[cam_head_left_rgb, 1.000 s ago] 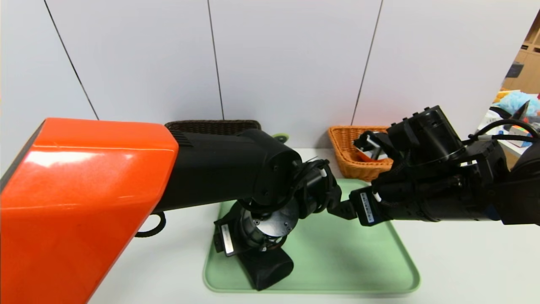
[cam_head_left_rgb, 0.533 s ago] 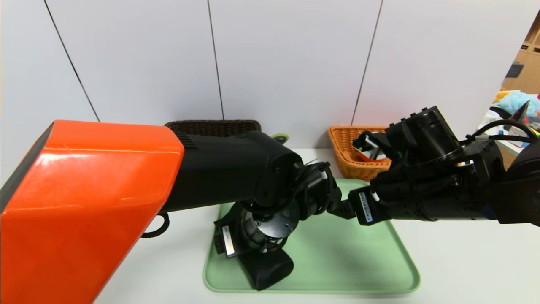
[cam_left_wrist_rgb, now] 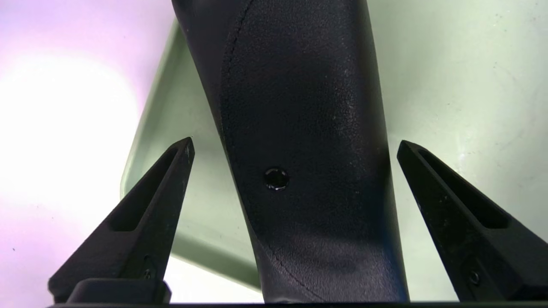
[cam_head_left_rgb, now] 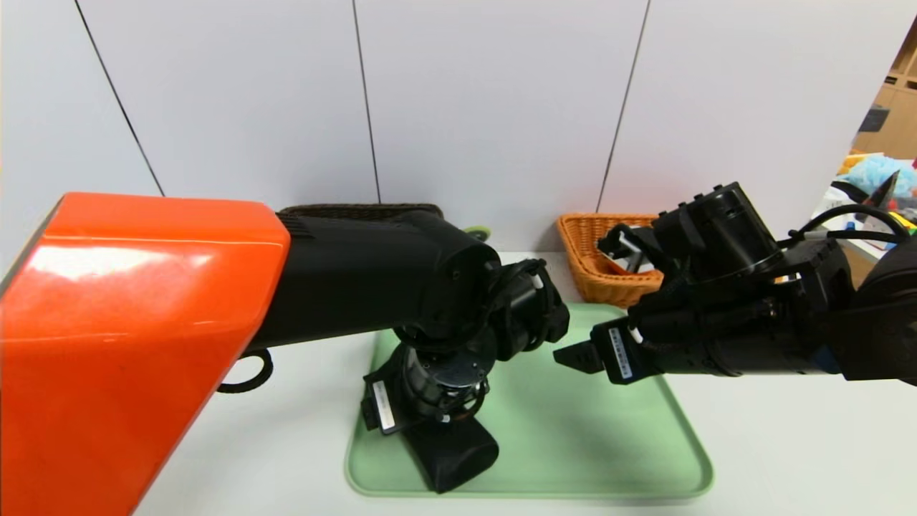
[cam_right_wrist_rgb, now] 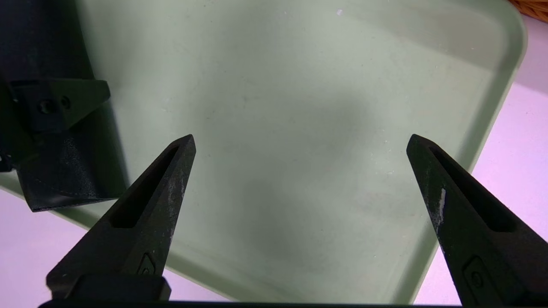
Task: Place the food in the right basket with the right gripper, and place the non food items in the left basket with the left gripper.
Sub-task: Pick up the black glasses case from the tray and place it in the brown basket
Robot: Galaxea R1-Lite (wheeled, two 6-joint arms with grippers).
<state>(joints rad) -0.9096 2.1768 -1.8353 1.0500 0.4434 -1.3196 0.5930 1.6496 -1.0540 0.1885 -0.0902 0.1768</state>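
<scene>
The black case point(cam_head_left_rgb: 453, 453) lies at the near left of the green tray point(cam_head_left_rgb: 573, 444). My left gripper point(cam_head_left_rgb: 423, 428) points down over it; in the left wrist view the case point(cam_left_wrist_rgb: 299, 107) runs between the spread fingers point(cam_left_wrist_rgb: 171, 184), which stand clear of both its sides. My right gripper point(cam_head_left_rgb: 573, 356) hovers open over the tray's middle, with only bare tray point(cam_right_wrist_rgb: 299, 64) between its fingers point(cam_right_wrist_rgb: 171, 179). The dark left basket point(cam_head_left_rgb: 358, 211) and the orange-tan right basket point(cam_head_left_rgb: 584, 251) stand at the back. The food is hidden. A small green rounded piece point(cam_head_left_rgb: 477, 232) shows by the dark basket.
A black loop point(cam_head_left_rgb: 247, 374) hangs from my left arm, left of the tray. Both forearms cross above the tray and hide much of it. Clutter sits on another surface at the far right point(cam_head_left_rgb: 877, 186). A white panelled wall closes the back.
My left forearm has lifted a little and its wrist has shifted left, opening a gap to the right gripper's tip. The case has not moved, and both grippers stay open.
</scene>
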